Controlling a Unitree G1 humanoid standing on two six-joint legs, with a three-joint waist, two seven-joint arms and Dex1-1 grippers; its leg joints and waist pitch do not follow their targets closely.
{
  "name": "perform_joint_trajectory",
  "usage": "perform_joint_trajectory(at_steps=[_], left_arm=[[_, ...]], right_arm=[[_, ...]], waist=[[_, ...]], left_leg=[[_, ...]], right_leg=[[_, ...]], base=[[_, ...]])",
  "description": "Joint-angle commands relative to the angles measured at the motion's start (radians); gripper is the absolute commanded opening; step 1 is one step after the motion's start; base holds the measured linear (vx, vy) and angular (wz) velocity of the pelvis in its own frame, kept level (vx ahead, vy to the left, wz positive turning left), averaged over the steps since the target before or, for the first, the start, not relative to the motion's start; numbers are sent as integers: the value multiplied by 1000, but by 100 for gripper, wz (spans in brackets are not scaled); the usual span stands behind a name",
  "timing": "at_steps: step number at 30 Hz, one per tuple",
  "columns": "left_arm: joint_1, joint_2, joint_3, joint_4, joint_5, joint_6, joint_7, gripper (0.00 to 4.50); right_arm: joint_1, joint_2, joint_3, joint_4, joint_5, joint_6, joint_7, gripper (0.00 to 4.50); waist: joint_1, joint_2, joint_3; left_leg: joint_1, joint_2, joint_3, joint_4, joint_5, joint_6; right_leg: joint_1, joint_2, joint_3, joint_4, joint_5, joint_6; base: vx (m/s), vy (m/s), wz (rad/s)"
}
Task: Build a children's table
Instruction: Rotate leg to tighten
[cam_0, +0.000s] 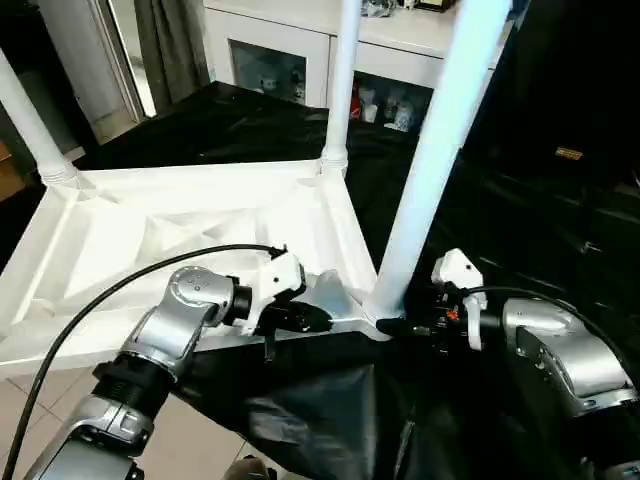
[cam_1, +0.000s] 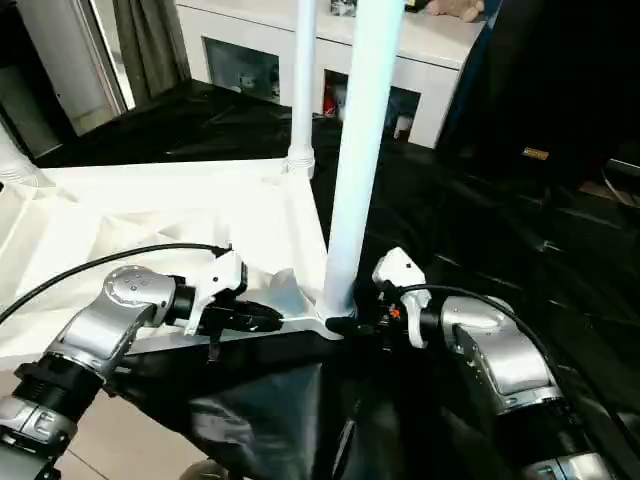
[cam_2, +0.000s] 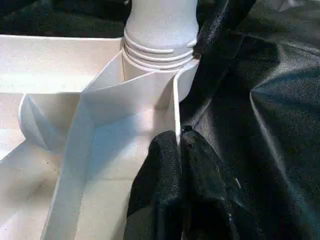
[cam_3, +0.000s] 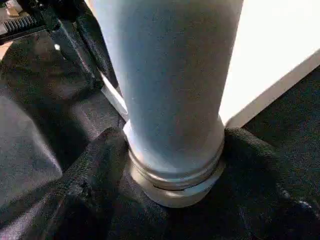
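Left gripper (cam_0: 318, 318) pinches the tabletop (cam_0: 150, 235) rim; right gripper (cam_0: 392, 325) straddles a leg (cam_0: 425, 165).

Head view: the upturned tabletop lies on black sheeting (cam_0: 300, 420), legs upright in its corners.
Left wrist view: fingers (cam_2: 160, 185) pressed onto the rim wall.
Right wrist view: fingers (cam_3: 90, 185) spread either side of the leg's flared base.

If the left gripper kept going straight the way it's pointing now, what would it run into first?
Probably the base of the near table leg. The left gripper, shut on the tabletop's edge wall, points along that wall toward the corner where the leg is seated. Depth along the wall is hard to judge.
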Motion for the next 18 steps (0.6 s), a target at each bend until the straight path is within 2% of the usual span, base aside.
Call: perform_joint_trajectory(at_steps=[1, 6, 7, 8, 9, 10, 11, 12, 13, 14, 15, 16, 18], left_arm=[[-5, -11, 0, -46, -33, -4, 2, 0], [-11, -17, 5, -31, -11, 2, 45, 0], [-25, -32, 14, -1, 8, 10, 100, 0], [-51, -56, 26, 47, 33, 15, 183, 0], [-72, -77, 35, 86, 51, 20, 244, 0], [-96, -100, 44, 126, 70, 23, 317, 0], [-127, -133, 58, 172, 80, 35, 395, 0], [-127, -133, 58, 172, 80, 35, 395, 0], [-154, -163, 68, 210, 88, 47, 462, 0], [-178, -190, 77, 242, 96, 55, 526, 0], [-194, -212, 79, 264, 99, 60, 559, 0], [-203, -223, 80, 275, 100, 62, 576, 0], [-242, -278, 76, 328, 114, 59, 654, 0]], right_arm=[[14, -1, 20, -34, 17, 13, 30, 279], [15, 17, 16, -18, 2, 7, -10, 277], [4, 44, 8, 21, -25, -1, -78, 277], [-13, 90, -13, 77, -50, -3, -181, 276], [-27, 128, -31, 120, -66, -4, -261, 276], [-40, 171, -54, 158, -72, -5, -341, 276], [-61, 228, -91, 202, -69, 0, -452, 275], [-61, 228, -91, 202, -69, 0, -452, 275], [-79, 273, -118, 237, -67, 5, -536, 271], [-94, 307, -135, 264, -70, 7, -601, 262], [-107, 333, -145, 284, -70, 2, -646, 262], [-113, 347, -151, 295, -70, 0, -669, 238], [-142, 401, -153, 336, -86, -29, -742, 231]], waist=[[2, -13, -69], [1, -13, -69], [0, -13, -69], [-4, -13, -68], [-8, -13, -66], [-12, -14, -65], [-12, -16, -69], [-13, -17, -67], [-14, -14, -63], [-18, -14, -64], [-21, -15, -66], [-24, -15, -66], [-27, -14, -70]], left_leg=[[18, 51, -18, -69, -210, 43], [17, 50, -18, -69, -212, 40], [17, 51, -19, -70, -211, 38], [17, 49, -18, -70, -217, 32], [23, 45, -19, -71, -236, 15], [22, 45, -20, -73, -248, 6], [23, 44, -24, -72, -256, -7], [25, 45, -21, -73, -259, -5], [28, 45, -22, -74, -276, -8], [26, 42, -26, -75, -300, -15], [22, 44, -29, -79, -294, -21], [23, 44, -28, -80, -294, -22], [27, 45, -28, -78, -292, -20]], right_leg=[[49, -92, 60, -82, -294, -152], [48, -92, 60, -82, -296, -153], [48, -92, 59, -83, -301, -151], [43, -91, 59, -84, -309, -154], [40, -89, 56, -89, -343, -154], [41, -91, 56, -92, -368, -146], [48, -96, 53, -94, -404, -128], [42, -97, 57, -98, -412, -124], [37, -96, 57, -103, -428, -116], [44, -98, 51, -107, -471, -101], [47, -97, 50, -105, -463, -89], [44, -95, 52, -107, -457, -88], [42, -98, 55, -105, -415, -99]], base=[[0, 0, 0], [0, 0, 0], [0, 0, 0], [0, 0, 0], [0, 0, 0], [0, 0, 0], [0, 0, 0], [0, 0, 0], [0, 0, 0], [0, 0, 0], [0, 0, 0], [0, 0, 0], [0, 0, 0]])
